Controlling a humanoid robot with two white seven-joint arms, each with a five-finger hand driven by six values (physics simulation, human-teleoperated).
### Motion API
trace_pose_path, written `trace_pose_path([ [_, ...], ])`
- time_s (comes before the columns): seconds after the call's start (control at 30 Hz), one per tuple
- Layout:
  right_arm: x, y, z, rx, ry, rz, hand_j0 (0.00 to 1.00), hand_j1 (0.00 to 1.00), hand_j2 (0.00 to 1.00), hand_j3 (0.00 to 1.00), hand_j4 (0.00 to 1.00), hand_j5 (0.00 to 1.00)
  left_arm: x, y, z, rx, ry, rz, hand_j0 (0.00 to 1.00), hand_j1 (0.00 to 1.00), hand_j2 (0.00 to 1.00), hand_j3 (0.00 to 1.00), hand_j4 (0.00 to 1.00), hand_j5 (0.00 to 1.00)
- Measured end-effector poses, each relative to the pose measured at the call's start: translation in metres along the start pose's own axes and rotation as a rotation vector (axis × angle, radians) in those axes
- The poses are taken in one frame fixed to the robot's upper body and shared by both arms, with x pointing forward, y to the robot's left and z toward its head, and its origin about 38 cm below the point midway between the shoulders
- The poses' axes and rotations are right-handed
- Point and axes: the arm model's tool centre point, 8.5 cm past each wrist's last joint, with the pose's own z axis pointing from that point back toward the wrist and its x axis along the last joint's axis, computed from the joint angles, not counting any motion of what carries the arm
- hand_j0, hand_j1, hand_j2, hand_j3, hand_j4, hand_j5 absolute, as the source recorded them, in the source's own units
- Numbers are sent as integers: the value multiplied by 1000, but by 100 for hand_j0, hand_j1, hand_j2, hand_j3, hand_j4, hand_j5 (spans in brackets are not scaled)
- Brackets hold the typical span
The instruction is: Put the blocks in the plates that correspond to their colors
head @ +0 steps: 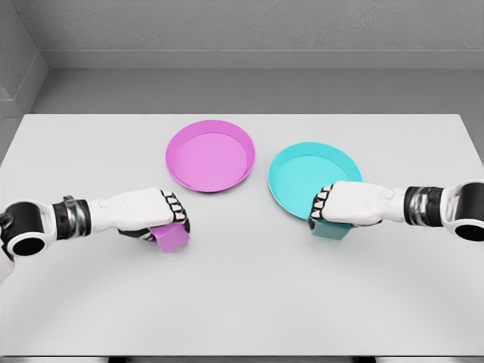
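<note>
Each block sits right under its own hand, plates just beyond.

We've got the left hand curled on the small purple cube, round magenta plate up-right; right hand grips the teal cube touching the cyan plate's near rim.

Between the left hand and the pink plate just beyond its fingers, only bare table is seen. The right hand is touching the near rim of the teal plate. Between both hands a wide open stretch is left.
</note>
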Motion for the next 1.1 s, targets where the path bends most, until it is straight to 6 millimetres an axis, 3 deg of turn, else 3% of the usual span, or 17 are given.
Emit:
trace_pose_path([
  [0.4, -31, -12, 3, -23, 66, -24, 64, 64, 64, 64, 64, 64, -20, 24, -1, 27, 37, -26, 62, 62, 62, 62, 62, 62],
  [0.93, -59, -37, -19, -76, 102, -59, 66, 66, 66, 66, 66, 66, -46, 52, -17, 69, 80, -27, 62, 62, 62, 62, 62, 62],
  [1.03, -63, -44, -23, -89, 105, -60, 72, 72, 72, 72, 72, 72, -51, 55, -20, 73, 91, -21, 62, 62, 62, 62, 62, 62],
  [1.1, -65, -47, -24, -94, 108, -62, 89, 89, 89, 89, 89, 89, -54, 57, -22, 75, 97, -16, 62, 62, 62, 62, 62, 62],
])
